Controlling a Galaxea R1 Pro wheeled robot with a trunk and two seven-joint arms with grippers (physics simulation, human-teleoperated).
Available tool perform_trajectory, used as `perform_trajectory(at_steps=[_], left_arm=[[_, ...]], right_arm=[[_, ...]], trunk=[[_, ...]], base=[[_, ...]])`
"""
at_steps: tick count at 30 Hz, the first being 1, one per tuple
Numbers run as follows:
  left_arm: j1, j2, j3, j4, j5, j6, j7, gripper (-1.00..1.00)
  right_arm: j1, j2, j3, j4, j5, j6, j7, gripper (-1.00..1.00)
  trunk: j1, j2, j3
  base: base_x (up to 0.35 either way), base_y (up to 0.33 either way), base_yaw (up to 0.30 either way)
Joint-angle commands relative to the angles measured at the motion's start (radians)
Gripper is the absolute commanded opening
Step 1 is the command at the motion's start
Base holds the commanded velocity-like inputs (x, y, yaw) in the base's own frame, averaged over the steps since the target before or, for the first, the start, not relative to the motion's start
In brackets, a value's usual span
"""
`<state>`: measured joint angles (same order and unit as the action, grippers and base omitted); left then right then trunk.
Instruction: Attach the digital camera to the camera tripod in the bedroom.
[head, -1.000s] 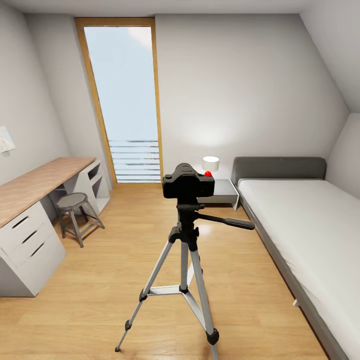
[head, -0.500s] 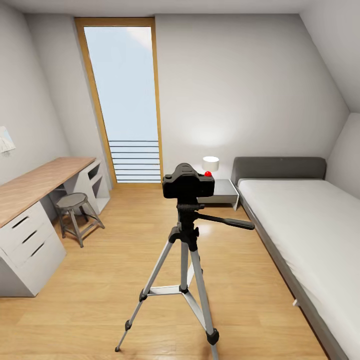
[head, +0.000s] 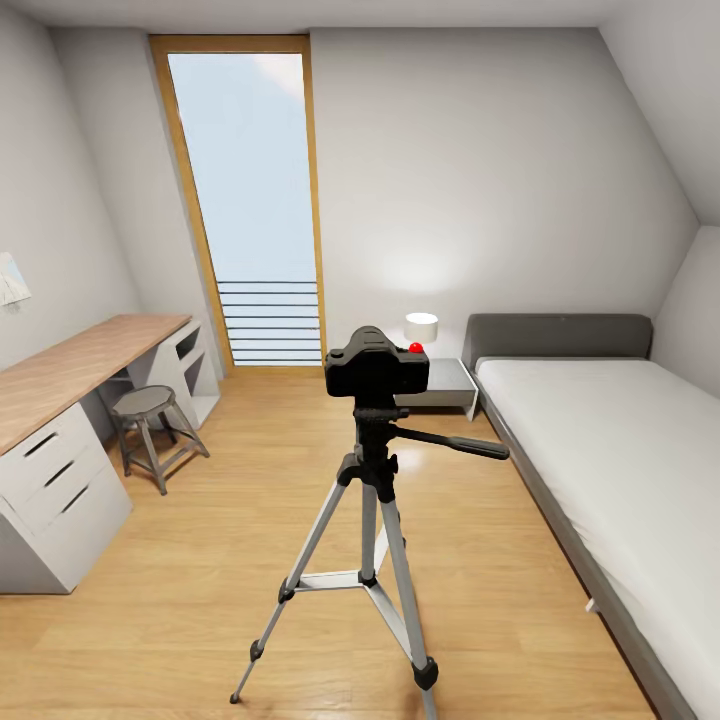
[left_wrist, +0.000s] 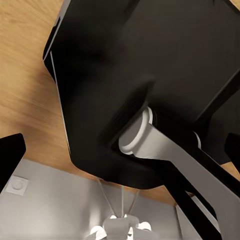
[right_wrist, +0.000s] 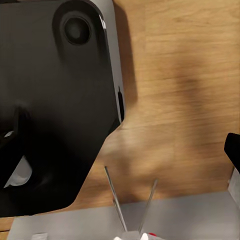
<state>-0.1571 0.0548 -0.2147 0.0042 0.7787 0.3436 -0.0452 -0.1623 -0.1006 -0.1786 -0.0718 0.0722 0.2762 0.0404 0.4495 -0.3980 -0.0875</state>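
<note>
With digital camera (head: 376, 372) seated atop camera tripod (head: 366, 520) — apparently mounted, task near complete; end effector states: cannot tell.

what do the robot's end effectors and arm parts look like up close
The left end effector has plain, matte black fingers, with no markings or cables visible. The right end effector's fingertip is the same black. Between the left fingers, a pale grey tubular link with a white collar meets a black housing.
</note>
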Motion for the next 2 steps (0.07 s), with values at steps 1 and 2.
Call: perform_trajectory(at_steps=[1,2], left_arm=[[-0.001,0.0,-0.009,0.0,0.007,0.003,-0.004,1.0],[-0.001,0.0,-0.008,0.0,0.007,0.003,-0.004,1.0]], right_arm=[[0.0,0.0,-0.007,-0.002,0.007,0.006,0.004,1.0],[0.0,0.0,-0.007,-0.002,0.007,0.006,0.004,1.0]], trunk=[[0.001,-0.002,-0.002],[0.001,-0.002,-0.002]], base=[[0.0,0.0,0.0],[0.0,0.0,0.0]])
